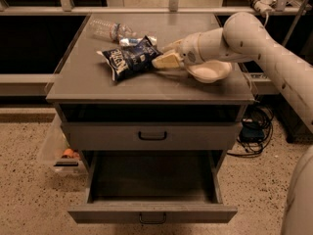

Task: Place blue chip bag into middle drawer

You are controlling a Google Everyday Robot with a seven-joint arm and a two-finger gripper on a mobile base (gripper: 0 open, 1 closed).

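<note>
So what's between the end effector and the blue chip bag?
Nothing: camera view shows the end effector at the right edge of the blue chip bag.

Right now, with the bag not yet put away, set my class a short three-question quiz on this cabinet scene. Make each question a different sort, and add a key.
1. True or false: the middle drawer stands pulled open, while the handled drawer above it is shut.
2. Multiple choice: the gripper is (A) inside the middle drawer, (B) at the right edge of the blue chip bag, which lies on the cabinet top, (C) down by the floor.
3. Fill in: the white ____ sits on the cabinet top just right of the gripper.
Key: 1 true; 2 B; 3 bowl.
</note>
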